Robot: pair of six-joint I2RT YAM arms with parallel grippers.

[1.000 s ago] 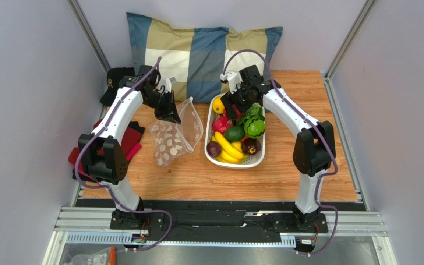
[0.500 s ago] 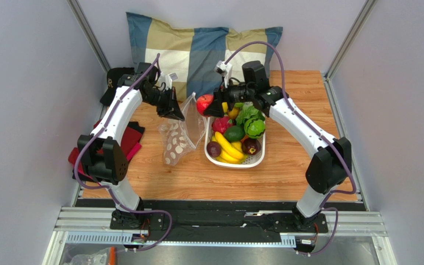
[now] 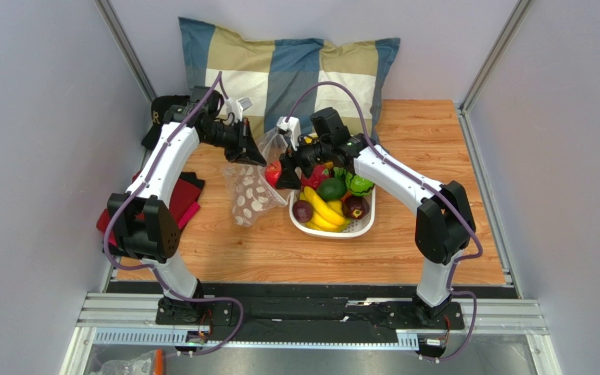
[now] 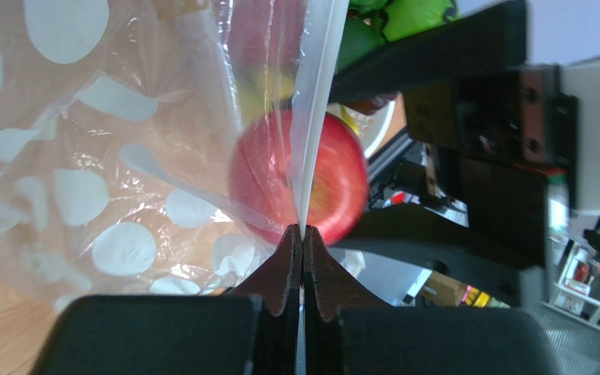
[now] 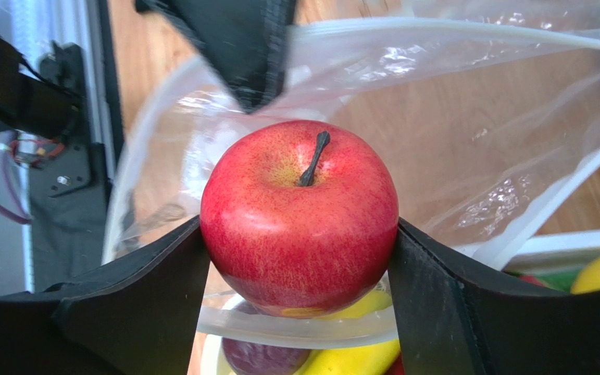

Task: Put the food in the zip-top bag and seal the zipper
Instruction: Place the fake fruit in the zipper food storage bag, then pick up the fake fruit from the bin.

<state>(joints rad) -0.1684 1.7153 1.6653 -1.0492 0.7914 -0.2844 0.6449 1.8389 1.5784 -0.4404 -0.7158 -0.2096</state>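
red apple [image 5: 299, 215] stem, right wrist only

Robot lab cell: grey partition walls [image 3: 37, 117], aluminium frame [image 3: 123, 316], wooden tabletop [image 3: 405, 250].

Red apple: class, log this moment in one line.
left pincer: shut on zip-top bag | right pincer: shut on red apple, at bag mouth

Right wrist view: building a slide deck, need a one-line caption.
Right jaws grip a red apple at the open mouth of the zip-top bag, its rim pinched by the left jaws.
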